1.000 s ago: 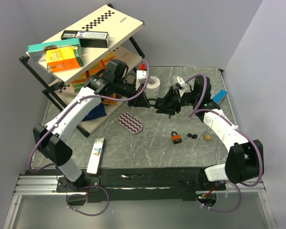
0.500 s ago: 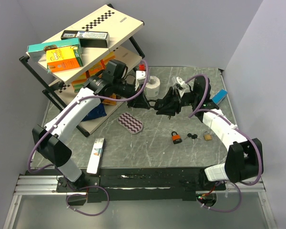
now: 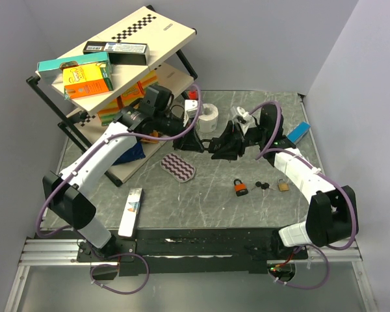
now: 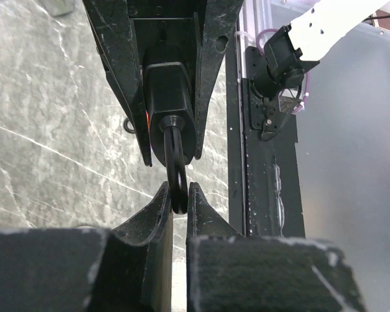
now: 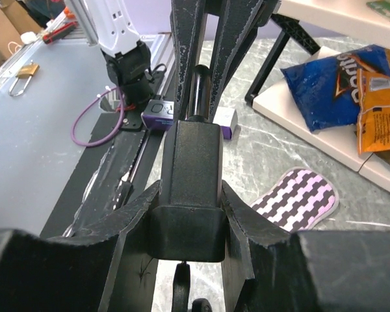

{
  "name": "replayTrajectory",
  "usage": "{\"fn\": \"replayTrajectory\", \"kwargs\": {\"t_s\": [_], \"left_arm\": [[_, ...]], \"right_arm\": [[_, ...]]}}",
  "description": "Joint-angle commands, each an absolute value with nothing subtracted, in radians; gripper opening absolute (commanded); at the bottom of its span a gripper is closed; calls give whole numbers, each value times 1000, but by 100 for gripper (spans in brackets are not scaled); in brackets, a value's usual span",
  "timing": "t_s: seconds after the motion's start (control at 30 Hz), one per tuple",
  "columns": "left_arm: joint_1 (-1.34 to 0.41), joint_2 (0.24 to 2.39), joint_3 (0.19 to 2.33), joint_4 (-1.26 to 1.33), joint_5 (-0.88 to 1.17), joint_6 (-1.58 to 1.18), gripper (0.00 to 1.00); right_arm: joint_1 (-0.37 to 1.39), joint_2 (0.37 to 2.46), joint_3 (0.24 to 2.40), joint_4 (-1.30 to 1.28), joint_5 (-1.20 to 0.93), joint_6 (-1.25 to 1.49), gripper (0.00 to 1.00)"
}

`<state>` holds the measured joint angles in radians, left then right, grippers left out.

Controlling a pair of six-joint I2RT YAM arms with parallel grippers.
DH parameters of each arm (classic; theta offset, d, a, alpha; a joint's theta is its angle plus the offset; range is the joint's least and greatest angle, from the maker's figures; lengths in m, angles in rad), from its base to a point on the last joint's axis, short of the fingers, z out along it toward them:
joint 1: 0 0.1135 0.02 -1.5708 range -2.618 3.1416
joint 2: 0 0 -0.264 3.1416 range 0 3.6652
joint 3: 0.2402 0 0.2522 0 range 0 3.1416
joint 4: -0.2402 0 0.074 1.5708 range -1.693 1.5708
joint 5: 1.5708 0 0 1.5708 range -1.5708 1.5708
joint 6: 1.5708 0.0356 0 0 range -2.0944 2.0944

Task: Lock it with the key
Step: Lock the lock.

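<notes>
A black padlock (image 3: 207,144) hangs in the air between my two grippers above the middle of the table. My left gripper (image 4: 177,195) is shut on its shackle (image 4: 176,162). My right gripper (image 5: 190,195) is shut on the padlock body (image 5: 191,169). A key (image 5: 182,286) sticks out of the body's near end in the right wrist view. In the top view the left gripper (image 3: 196,142) and the right gripper (image 3: 218,148) meet tip to tip. An orange padlock (image 3: 240,188), black keys (image 3: 262,186) and a brass padlock (image 3: 283,186) lie on the table to the right.
A tilted shelf rack (image 3: 101,78) with boxes stands at the back left. A white toilet paper roll (image 3: 210,116) is just behind the grippers. A purple striped pad (image 3: 179,168), a white box (image 3: 130,211) and a blue item (image 3: 299,130) lie on the table.
My left gripper has shifted slightly along with the right gripper, so the two stand as close together as before. Both keep their hold on the black padlock.
</notes>
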<state>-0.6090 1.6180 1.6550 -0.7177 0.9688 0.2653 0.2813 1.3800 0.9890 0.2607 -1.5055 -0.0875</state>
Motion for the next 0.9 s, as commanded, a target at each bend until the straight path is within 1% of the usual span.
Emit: {"fn": "replayTrajectory", "kwargs": {"t_s": [0.0, 0.03, 0.13, 0.17, 0.23, 0.27, 0.33, 0.43, 0.47, 0.53, 0.57, 0.6, 0.63, 0.67, 0.7, 0.73, 0.77, 0.83, 0.87], "left_arm": [[-750, 1694, 1635, -436, 1082, 285, 1], [-746, 1687, 1628, -440, 1077, 284, 1], [-706, 1652, 1594, -442, 1068, 262, 2], [-681, 1640, 1582, -434, 1063, 252, 7], [-657, 1605, 1551, -405, 1036, 221, 13], [-637, 1592, 1543, -397, 1026, 215, 13], [-623, 1563, 1531, -381, 1002, 198, 17], [-611, 1531, 1519, -350, 960, 178, 49], [-609, 1523, 1513, -335, 941, 155, 62], [-607, 1508, 1494, -273, 919, 108, 69], [-603, 1503, 1485, -247, 898, 33, 71], [-601, 1500, 1468, -220, 879, -32, 72], [-597, 1499, 1457, -183, 867, -85, 73], [-586, 1496, 1445, -114, 835, -203, 75], [-580, 1497, 1424, -77, 818, -259, 79], [-574, 1497, 1417, -54, 802, -312, 85], [-568, 1505, 1417, -22, 787, -398, 91], [-568, 1517, 1434, -8, 782, -451, 93], [-569, 1532, 1439, 26, 794, -521, 96]], "right_arm": [[462, 1327, 1081, 261, -1462, -267, 0], [454, 1321, 1084, 188, -1460, -312, 0], [391, 1305, 1100, 73, -1453, -411, 0], [376, 1301, 1104, -21, -1451, -440, 0], [330, 1293, 1121, -110, -1444, -538, 0], [315, 1293, 1127, -191, -1440, -566, 0], [276, 1290, 1135, -241, -1434, -615, 0], [236, 1281, 1124, -232, -1414, -592, 0], [229, 1276, 1106, -207, -1407, -565, 0], [212, 1263, 1074, -41, -1381, -413, 0], [209, 1256, 1034, 48, -1364, -347, 0], [206, 1250, 1014, 198, -1341, -222, 0], [204, 1240, 994, 275, -1295, -169, 0], [206, 1233, 959, 335, -1264, -125, 0], [204, 1226, 945, 385, -1235, -53, 0], [204, 1226, 931, 478, -1179, -23, 0], [206, 1220, 911, 509, -1154, -3, 0], [204, 1212, 893, 604, -1109, 57, 0], [204, 1209, 876, 635, -1071, 72, 0]]}}
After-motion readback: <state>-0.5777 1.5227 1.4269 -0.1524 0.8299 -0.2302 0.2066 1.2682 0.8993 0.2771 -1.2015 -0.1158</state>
